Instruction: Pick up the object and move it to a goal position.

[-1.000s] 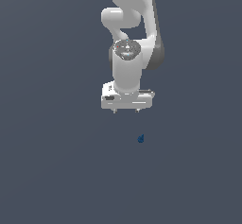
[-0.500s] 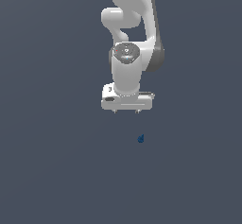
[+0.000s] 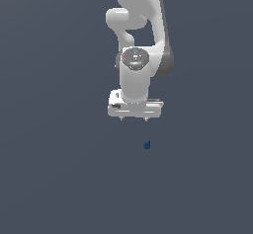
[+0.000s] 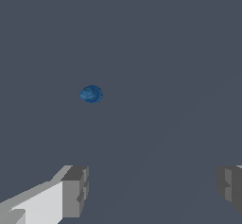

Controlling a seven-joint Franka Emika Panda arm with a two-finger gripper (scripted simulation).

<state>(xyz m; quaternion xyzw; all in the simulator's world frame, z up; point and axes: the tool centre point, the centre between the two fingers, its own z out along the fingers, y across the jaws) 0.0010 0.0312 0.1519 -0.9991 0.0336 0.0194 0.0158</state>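
My jaws stand wide apart with nothing between them, their grey fingertips pointing down at the flat grey table, and the little dark blue blob lies on it just past those tips, clear of both and untouched.

On my wrist feed I see the small dark blue object lying on the plain grey surface, near the middle of the frame. The pincer is spread wide, its fingers well apart from the object and holding nothing.
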